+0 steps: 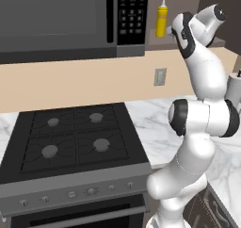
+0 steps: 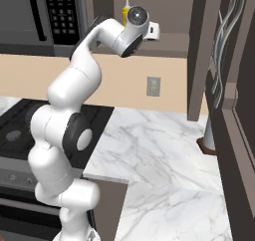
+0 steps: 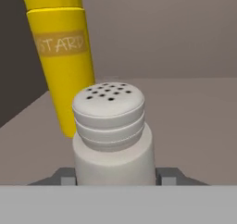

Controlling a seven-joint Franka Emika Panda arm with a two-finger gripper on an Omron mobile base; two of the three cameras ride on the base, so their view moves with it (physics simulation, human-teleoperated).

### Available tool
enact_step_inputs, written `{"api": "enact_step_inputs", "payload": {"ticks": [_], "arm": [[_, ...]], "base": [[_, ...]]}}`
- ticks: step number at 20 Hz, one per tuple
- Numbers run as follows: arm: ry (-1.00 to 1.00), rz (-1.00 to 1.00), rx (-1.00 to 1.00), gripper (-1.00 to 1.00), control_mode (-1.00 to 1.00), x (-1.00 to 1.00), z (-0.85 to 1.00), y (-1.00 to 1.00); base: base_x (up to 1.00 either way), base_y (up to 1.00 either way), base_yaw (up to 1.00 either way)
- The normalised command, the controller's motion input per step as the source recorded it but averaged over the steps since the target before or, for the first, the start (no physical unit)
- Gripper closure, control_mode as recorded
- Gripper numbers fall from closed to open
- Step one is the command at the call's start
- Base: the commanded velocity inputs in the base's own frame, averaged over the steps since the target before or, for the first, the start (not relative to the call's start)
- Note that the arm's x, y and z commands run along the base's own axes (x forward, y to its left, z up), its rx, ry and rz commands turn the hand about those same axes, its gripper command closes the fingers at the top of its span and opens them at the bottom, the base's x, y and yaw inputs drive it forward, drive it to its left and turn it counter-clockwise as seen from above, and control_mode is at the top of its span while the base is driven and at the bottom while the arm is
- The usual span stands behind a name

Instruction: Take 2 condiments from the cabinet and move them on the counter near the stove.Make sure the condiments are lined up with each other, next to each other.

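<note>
My white jointed arm [image 1: 202,114] rises from my base, bends at a dark elbow joint, then reaches up and forward with the wrist [image 2: 135,21] turned level at its highest point. My two-finger gripper [image 3: 114,177] points straight ahead from there. In the hand view my two small dark fingertips [image 3: 65,176] sit low, one on each side, drawn in tight and pressing against what stands between them, so my jaws are closed in a grip
</note>
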Motion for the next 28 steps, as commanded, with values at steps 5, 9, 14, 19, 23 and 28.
{"api": "enact_step_inputs", "payload": {"ticks": [5,9,14,19,23,28], "arm": [[-0.11,0.02,0.0,1.0,-1.0,-0.87,-0.12,0.08],[-0.27,0.01,-0.01,1.0,-1.0,-1.0,0.0,0.08],[-0.09,0.02,-0.09,1.0,-1.0,-1.0,-0.04,0.44],[0.05,0.01,-0.03,1.0,-1.0,-1.0,-0.35,0.58],[0.19,0.06,-0.02,1.0,-1.0,-1.0,-0.79,0.36],[0.04,0.25,0.02,1.0,-1.0,-0.74,-1.0,0.18]], "base": [[0.0,0.0,0.0],[0.0,0.0,0.0],[0.0,0.0,0.0],[0.0,0.0,0.0],[0.0,0.0,0.0],[0.0,0.0,0.0]]}}
